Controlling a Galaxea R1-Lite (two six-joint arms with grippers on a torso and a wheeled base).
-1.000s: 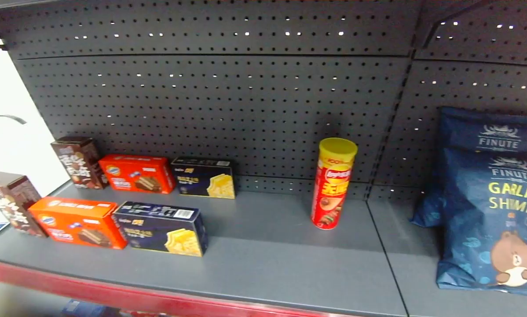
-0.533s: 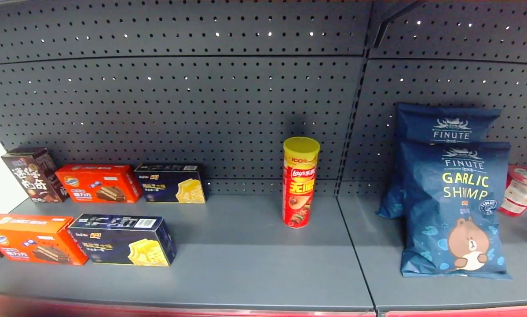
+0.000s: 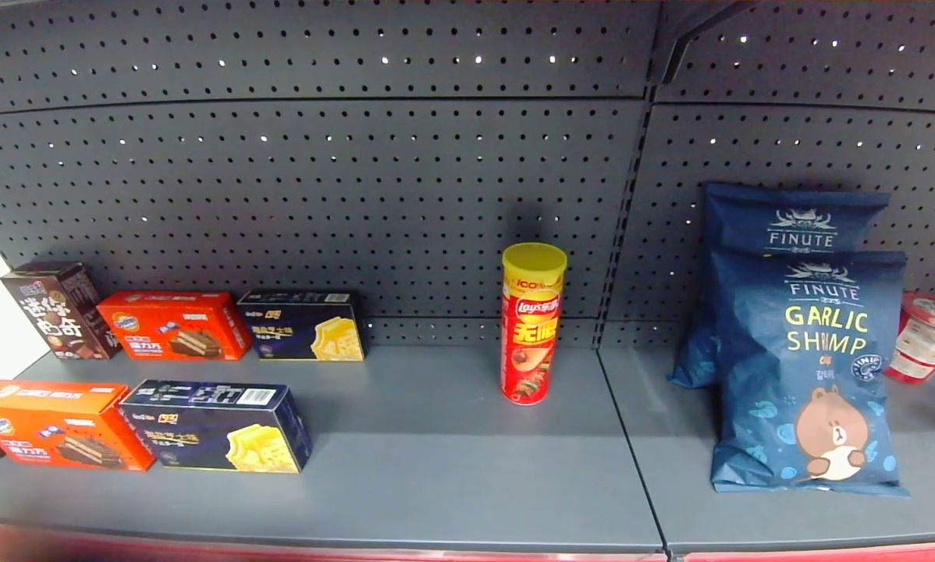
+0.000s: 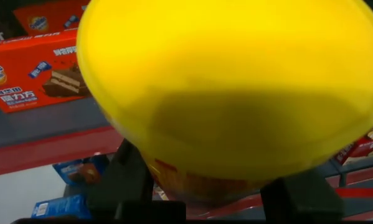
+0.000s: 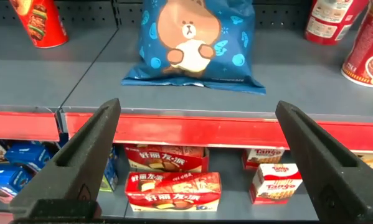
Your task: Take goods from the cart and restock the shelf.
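I count one chip can (image 3: 533,324) upright on the shelf (image 3: 452,468), two shrimp bags (image 3: 807,375), two orange boxes (image 3: 175,324), two navy boxes (image 3: 218,425), all unmoved since half a second ago; left claw (image 4: 205,186) clamps a second can (image 4: 236,81) before the shelf edge, right claw (image 5: 197,106) gapes empty.

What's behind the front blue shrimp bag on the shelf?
A second blue bag stands right behind the front bag, in front of the pegboard. Its top strip and left edge are visible; the rest is covered.
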